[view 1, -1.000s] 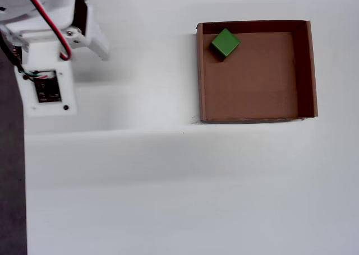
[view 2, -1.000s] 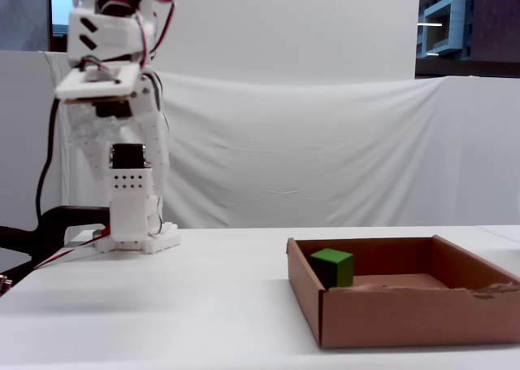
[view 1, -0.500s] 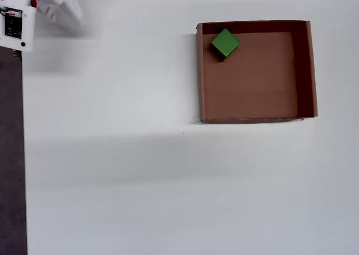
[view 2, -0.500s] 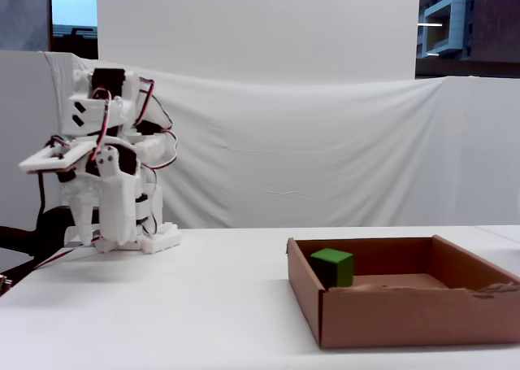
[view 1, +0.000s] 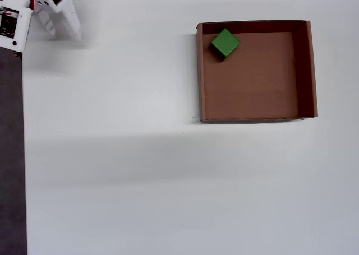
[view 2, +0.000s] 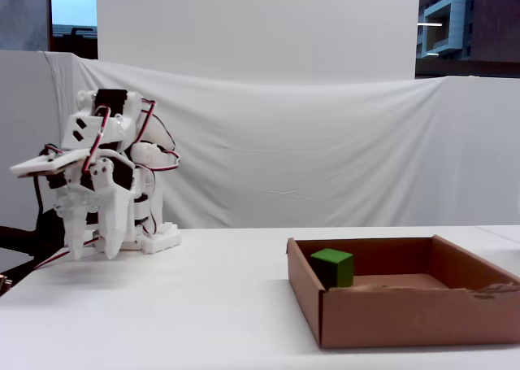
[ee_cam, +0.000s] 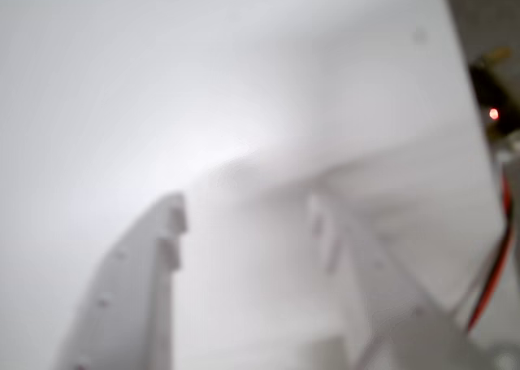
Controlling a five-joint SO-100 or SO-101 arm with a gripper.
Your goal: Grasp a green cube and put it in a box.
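The green cube (view 1: 225,42) sits inside the box (view 1: 303,70), in its far left corner as the overhead view shows it, close to the left wall. In the fixed view the cube (view 2: 332,267) also stands at the left side of the box (view 2: 406,309). The gripper (view 2: 92,252) is folded down at the left of the white table (view 1: 140,171), well apart from the box. Its fingers (ee_cam: 138,289) stand apart with nothing between them.
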